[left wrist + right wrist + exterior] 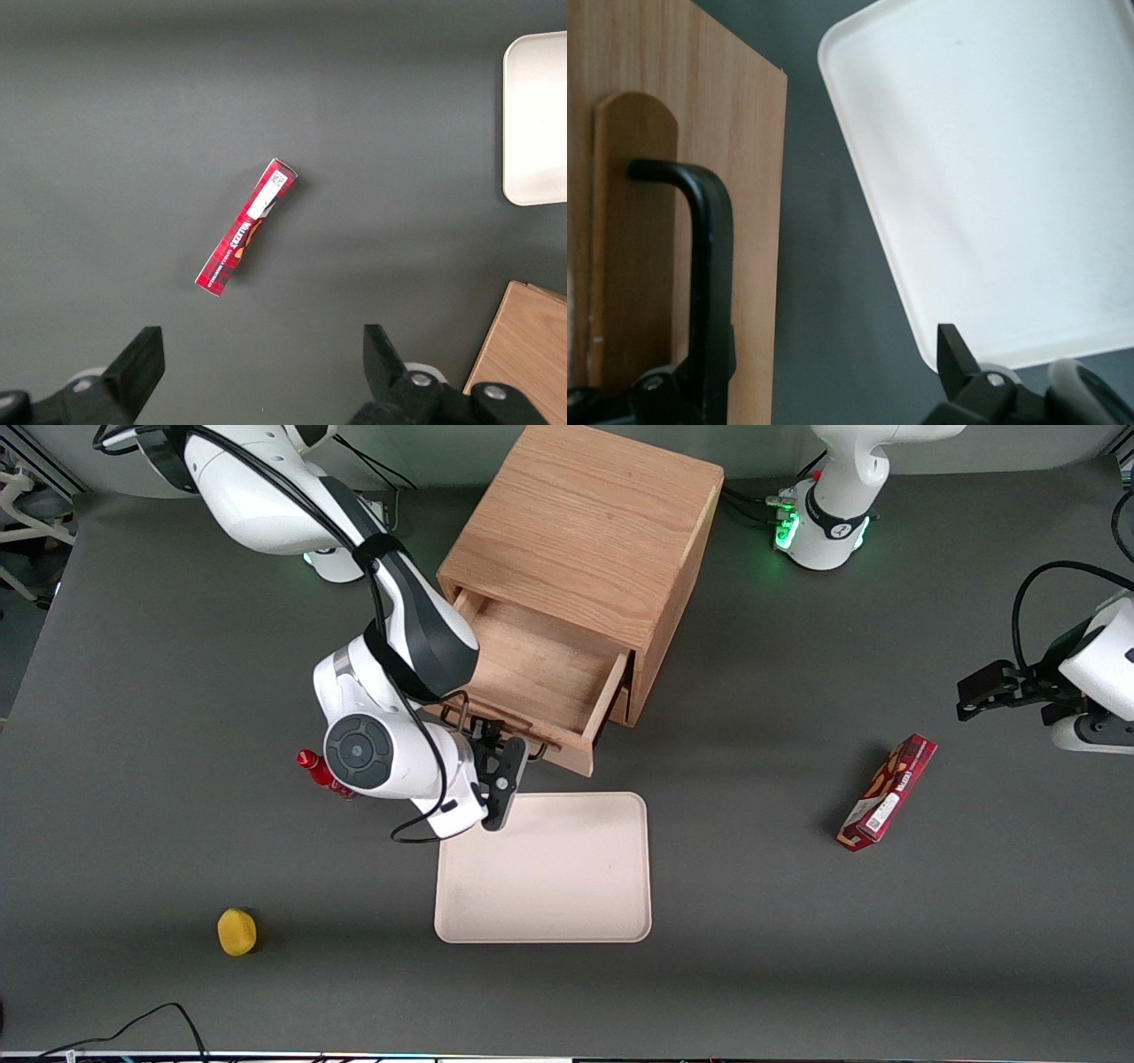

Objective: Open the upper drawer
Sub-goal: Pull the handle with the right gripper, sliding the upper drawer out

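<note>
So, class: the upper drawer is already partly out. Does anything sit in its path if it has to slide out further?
Yes. The cream tray lies on the table just in front of the upper drawer, nearer the front camera. The gripper is at the drawer's black handle, above the tray's near edge. Nothing else is visible between them.

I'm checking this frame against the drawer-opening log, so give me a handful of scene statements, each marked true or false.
1. The upper drawer is pulled out of the oak cabinet. True.
2. The gripper hangs over the yellow object. False: it is at the drawer's black handle, in front of the drawer.
3. Something lies on the cream tray. False: nothing shows on it.
4. The red snack box lies on the table toward the parked arm's end. True.
5. The gripper's fingers are open. True.
</note>
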